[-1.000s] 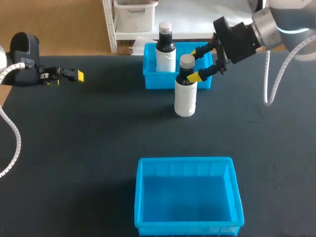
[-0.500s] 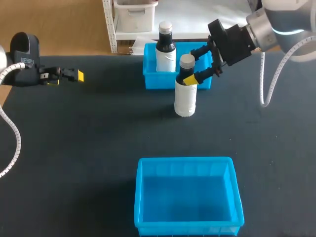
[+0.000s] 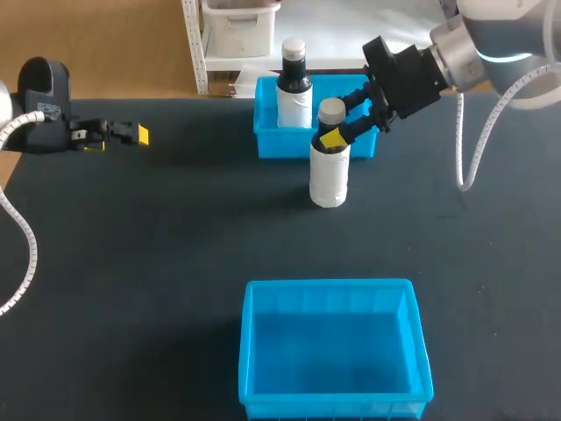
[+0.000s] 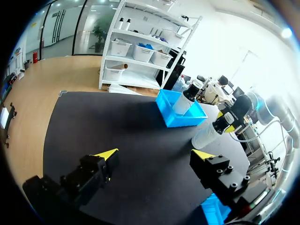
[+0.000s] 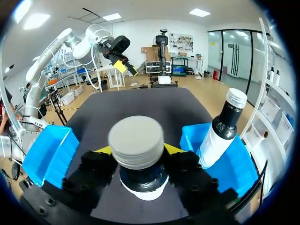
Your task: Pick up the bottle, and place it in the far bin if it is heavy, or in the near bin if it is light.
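Hidden: the bottle's grey cap covers the contact, so you cannot tell whether the right end effector [image 3: 338,118], around its neck, grips it.
Left end effector [image 4: 154,154]: spread apart, holding nothing, far left.
Far bin [image 3: 359,147]: second bottle [image 3: 294,88], upright.
Near bin [image 3: 333,289]: near middle.
Bottle: upright on the worktop [image 3: 175,246], just before the far bin; white body, dark neck.
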Controlling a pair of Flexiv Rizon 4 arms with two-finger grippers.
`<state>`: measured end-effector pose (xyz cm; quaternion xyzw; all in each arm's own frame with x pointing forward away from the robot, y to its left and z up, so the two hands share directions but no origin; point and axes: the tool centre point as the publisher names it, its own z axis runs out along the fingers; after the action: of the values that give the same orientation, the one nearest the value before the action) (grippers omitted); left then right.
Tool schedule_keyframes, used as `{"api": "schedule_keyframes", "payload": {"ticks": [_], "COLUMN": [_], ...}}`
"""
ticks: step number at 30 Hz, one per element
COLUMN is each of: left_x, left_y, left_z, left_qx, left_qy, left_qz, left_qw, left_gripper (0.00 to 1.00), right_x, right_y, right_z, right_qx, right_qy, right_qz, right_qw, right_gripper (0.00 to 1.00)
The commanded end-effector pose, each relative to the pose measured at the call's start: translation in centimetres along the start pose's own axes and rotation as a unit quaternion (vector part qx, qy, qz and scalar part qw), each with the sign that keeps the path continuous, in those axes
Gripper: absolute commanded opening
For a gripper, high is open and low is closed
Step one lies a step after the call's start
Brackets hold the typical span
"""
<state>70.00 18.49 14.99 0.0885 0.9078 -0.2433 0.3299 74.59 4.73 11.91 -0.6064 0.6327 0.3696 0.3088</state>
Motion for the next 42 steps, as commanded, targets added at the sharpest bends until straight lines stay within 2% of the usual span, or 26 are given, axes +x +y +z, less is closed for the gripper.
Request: {"api": "schedule_keyframes", "payload": {"ticks": [1,3,4,5,7,8,15,20,26,35,38,42], "left_x": [0.0,0.0,0.0,0.0,0.0,0.0,0.0,0.0,0.0,0.0,0.0,0.0], "left_y": [0.0,0.0,0.0,0.0,0.0,0.0,0.0,0.0,0.0,0.0,0.0,0.0], "left_z": [0.0,0.0,0.0,0.0,0.0,0.0,0.0,0.0,0.0,0.0,0.0,0.0], "left_qx": [0.000,0.000,0.000,0.000,0.000,0.000,0.000,0.000,0.000,0.000,0.000,0.000], "left_qy": [0.000,0.000,0.000,0.000,0.000,0.000,0.000,0.000,0.000,0.000,0.000,0.000], "left_qz": [0.000,0.000,0.000,0.000,0.000,0.000,0.000,0.000,0.000,0.000,0.000,0.000], "left_qw": [1.000,1.000,1.000,1.000,1.000,1.000,1.000,1.000,1.000,1.000,1.000,1.000], "left_gripper": [1.00,1.00,1.00,1.00,1.00,1.00,1.00,1.00,1.00,1.00,1.00,1.00], "right_x": [0.0,0.0,0.1,0.0,-0.1,-0.2,-1.4,-3.1,-5.3,-9.0,-9.4,-9.3], "right_y": [0.0,0.0,0.1,0.1,0.2,0.3,1.1,2.3,4.9,10.1,11.3,11.5], "right_z": [0.1,0.1,0.0,-0.1,-0.3,-0.5,-1.9,-3.3,-4.8,-6.7,-7.2,-8.0], "right_qx": [-0.001,0.000,0.000,0.001,0.004,0.005,0.019,0.031,0.045,0.073,0.083,0.089], "right_qy": [0.002,0.003,0.003,0.003,0.003,0.003,0.004,0.003,0.001,0.005,0.010,0.008], "right_qz": [0.001,0.001,0.001,0.002,0.001,0.001,-0.006,-0.011,-0.017,-0.020,-0.018,-0.006], "right_qw": [1.000,1.000,1.000,1.000,1.000,1.000,1.000,0.999,0.999,0.997,0.996,0.996], "right_gripper": [0.42,0.36,0.30,0.18,0.02,0.00,0.00,0.00,0.00,0.00,0.00,0.00]}}
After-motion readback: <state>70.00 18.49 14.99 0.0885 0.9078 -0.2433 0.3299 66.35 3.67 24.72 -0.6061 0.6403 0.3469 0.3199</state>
